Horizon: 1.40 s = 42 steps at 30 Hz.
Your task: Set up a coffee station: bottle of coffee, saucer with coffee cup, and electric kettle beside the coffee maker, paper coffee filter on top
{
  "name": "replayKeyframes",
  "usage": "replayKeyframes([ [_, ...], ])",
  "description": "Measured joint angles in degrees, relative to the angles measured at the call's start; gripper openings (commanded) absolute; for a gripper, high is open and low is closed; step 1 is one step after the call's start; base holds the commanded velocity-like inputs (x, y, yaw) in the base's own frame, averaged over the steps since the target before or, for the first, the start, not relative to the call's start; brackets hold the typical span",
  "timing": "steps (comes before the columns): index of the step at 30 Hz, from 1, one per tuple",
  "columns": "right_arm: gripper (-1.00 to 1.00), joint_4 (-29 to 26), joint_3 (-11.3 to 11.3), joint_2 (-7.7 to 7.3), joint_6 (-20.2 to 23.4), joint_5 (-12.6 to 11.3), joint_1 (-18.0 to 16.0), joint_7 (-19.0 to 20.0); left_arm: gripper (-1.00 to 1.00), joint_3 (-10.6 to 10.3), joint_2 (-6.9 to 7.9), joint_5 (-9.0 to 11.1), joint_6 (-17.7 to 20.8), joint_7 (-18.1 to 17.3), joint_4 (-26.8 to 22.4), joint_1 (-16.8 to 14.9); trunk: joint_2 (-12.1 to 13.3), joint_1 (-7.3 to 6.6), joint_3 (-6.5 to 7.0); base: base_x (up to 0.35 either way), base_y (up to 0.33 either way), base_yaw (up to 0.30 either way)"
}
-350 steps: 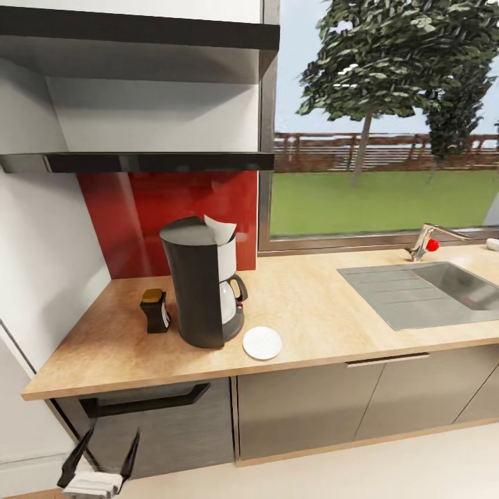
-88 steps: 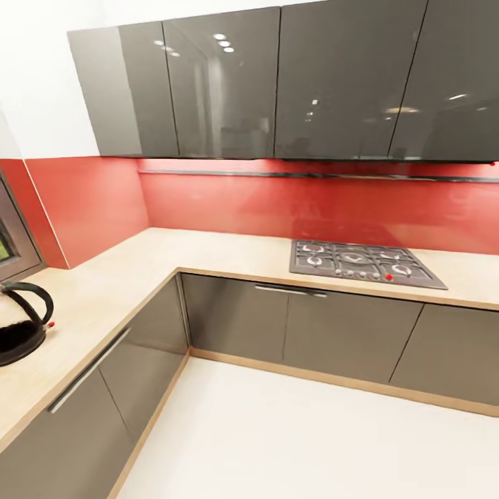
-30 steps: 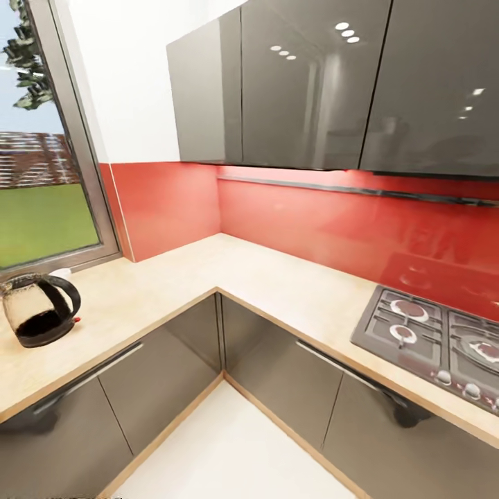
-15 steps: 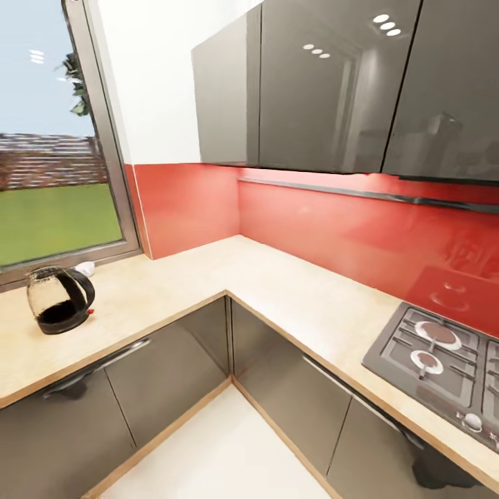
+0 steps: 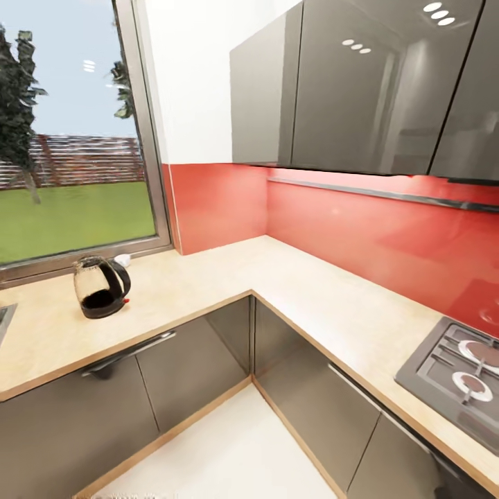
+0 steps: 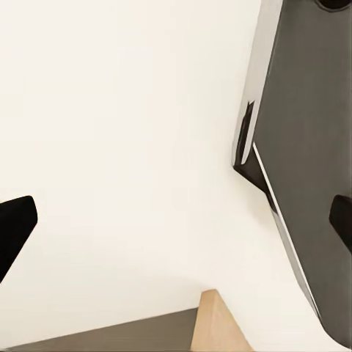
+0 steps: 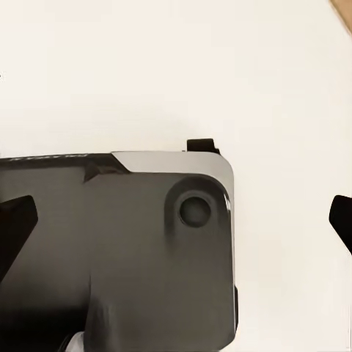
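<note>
The electric kettle [image 5: 102, 288], clear glass with a black base and looped handle, stands on the kitchen countertop [image 5: 208, 284] below the window, left of the corner. Just behind it, a small white object [image 5: 122, 260] peeks out by the sill; it is too small to identify. In the left wrist view, my left gripper [image 6: 176, 227] hangs open over the white floor, its black fingertips [image 6: 15, 231] far apart with nothing between them. In the right wrist view, my right gripper [image 7: 176, 220] is also open, above my own dark grey base [image 7: 132, 249].
The countertop runs in an L around the corner with grey cabinet fronts [image 5: 173, 381] below. A gas hob [image 5: 457, 374] sits at the right and a sink edge [image 5: 3, 315] at the far left. Grey wall cupboards [image 5: 360, 83] hang above a red backsplash. White floor [image 5: 229, 457] lies in front.
The head view has swung left, so the kettle and window now sit further right in the picture and most of the hob has slid out. The things themselves have not moved.
</note>
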Motion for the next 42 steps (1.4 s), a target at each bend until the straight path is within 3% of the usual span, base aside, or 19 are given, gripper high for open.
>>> replayKeyframes([
  [42, 1.0, 0.0, 0.0, 0.0, 0.0, 0.0, 0.0, 0.0, 1.0, 0.0, 0.09, -0.1, 0.0, 0.0, 0.0, 0.0, 0.0, 0.0, 0.0, 0.0, 0.0, 0.275],
])
